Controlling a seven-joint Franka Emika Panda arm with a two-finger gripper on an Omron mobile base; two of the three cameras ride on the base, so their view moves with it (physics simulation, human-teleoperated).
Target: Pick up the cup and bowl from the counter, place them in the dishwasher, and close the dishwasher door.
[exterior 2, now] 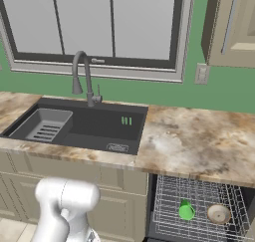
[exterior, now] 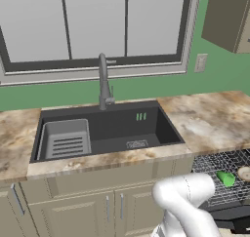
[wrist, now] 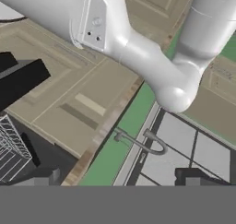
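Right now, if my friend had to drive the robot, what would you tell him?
Gripper: open, holding nothing, pointing up toward the window and faucet.
Cup and bowl: both already sit in the dishwasher wire rack, pulled out under the counter.
Done: both dishes loaded.
Left: push the rack in if needed and close the dishwasher door.

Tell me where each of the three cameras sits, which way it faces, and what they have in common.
Left base view: behind the arm to its left, looking forward and down at the sink and counter; white arm at lower right.
Right base view: behind to its right, same sink, plus the dishwasher rack holding the cup and bowl; arm at lower left.
Hand view: on the hand, rolled, facing the faucet and window; gripper open.
Both base views share sink, cup and bowl.
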